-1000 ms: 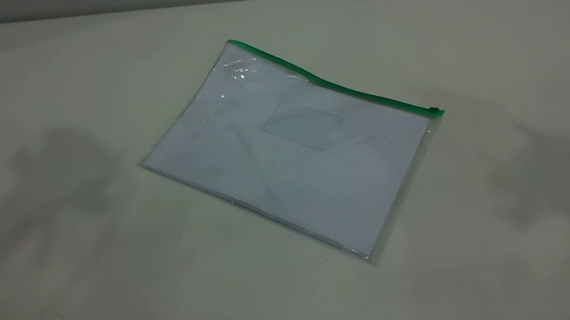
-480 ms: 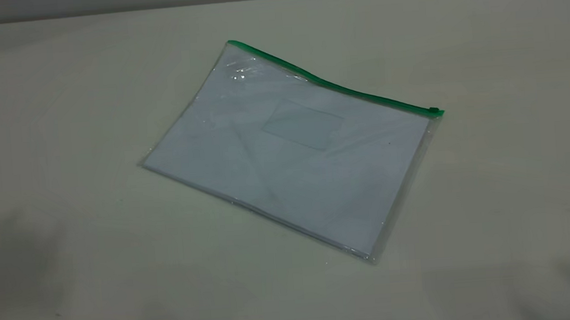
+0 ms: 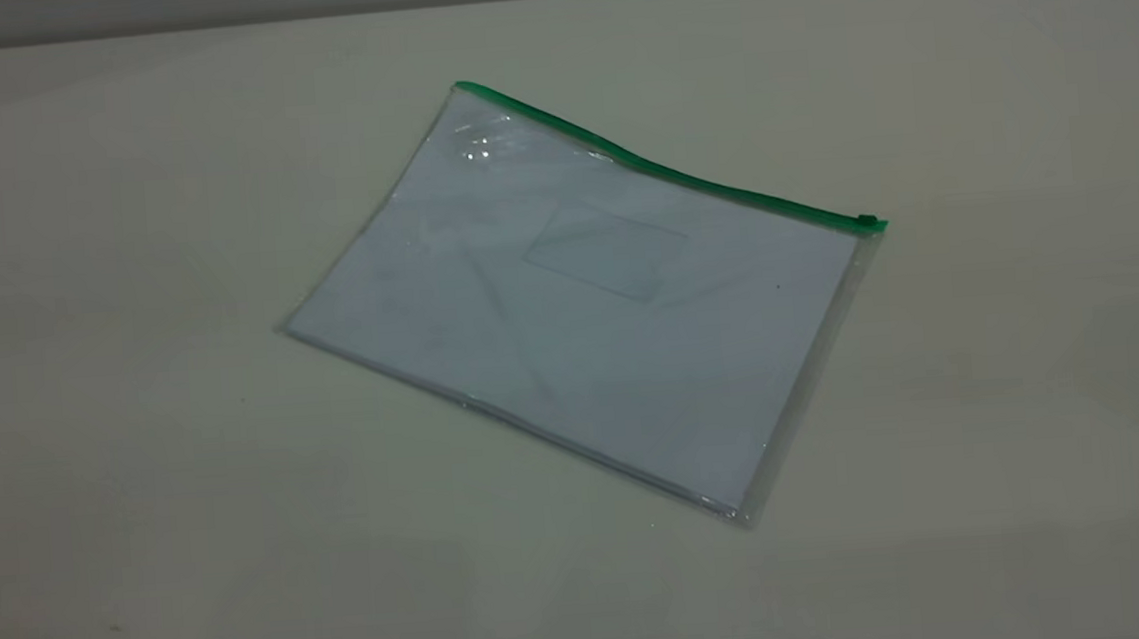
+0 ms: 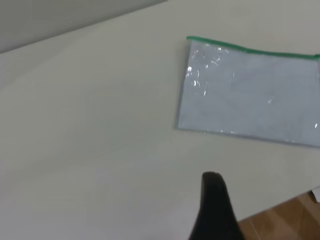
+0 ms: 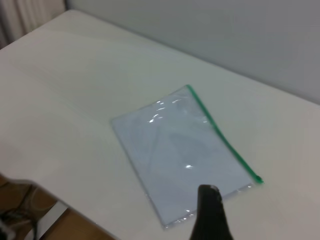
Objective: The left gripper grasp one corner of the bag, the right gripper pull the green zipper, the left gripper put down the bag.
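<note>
The bag (image 3: pixel 578 304) is laid flat on the counter (image 3: pixel 140 490); the state of either gripper cannot be told.

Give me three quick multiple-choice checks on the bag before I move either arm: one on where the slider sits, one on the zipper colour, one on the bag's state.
1. Where is the slider tab on the green zipper?
A. at the zipper's right end
B. at its middle
C. at its left end

2. What colour is the zipper strip?
A. red
B. green
C. blue

3. What state is the bag in?
A. lifted by one corner
B. folded in half
C. lying flat on the table

Answers: 1 A, the darker tab sits at the bag's right corner in the exterior view. 2 B, the long edge is bright green. 3 C, no end effector touches it.
</note>
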`<action>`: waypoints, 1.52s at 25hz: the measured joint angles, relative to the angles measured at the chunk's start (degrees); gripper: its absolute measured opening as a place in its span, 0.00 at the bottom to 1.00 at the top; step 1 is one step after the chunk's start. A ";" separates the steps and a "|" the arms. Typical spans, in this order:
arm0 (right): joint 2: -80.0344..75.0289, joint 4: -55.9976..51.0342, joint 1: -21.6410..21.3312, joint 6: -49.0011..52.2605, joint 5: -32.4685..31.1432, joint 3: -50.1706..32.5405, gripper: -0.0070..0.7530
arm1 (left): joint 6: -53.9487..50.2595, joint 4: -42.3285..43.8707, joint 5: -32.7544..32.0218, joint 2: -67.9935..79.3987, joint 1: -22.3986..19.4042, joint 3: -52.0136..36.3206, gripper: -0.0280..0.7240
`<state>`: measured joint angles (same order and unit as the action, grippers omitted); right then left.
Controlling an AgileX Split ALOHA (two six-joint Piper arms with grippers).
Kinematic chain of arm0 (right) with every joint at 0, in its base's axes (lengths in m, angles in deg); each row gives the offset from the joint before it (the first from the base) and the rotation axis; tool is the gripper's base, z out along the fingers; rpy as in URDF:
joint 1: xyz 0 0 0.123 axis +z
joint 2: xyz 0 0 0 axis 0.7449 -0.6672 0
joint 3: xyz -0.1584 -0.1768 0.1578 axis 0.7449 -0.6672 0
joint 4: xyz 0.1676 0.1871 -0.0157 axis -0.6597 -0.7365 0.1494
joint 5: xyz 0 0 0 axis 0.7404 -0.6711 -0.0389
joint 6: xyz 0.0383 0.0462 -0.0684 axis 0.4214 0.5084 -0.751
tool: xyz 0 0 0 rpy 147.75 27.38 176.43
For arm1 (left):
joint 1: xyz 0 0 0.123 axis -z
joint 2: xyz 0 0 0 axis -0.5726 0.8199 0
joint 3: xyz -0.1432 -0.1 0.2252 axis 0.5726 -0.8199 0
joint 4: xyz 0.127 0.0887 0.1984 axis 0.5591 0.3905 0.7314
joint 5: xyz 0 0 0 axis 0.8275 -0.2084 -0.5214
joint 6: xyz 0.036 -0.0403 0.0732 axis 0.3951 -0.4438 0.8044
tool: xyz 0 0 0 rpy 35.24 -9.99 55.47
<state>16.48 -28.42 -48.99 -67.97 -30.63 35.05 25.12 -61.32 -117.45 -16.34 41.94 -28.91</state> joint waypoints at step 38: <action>10.28 22.28 0.00 13.47 5.40 -19.60 0.77 | -9.08 7.71 1.70 -20.46 0.00 -29.66 0.82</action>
<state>26.76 -6.14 -48.99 -54.49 -25.24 15.45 16.05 -53.60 -115.76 -36.80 41.94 -58.56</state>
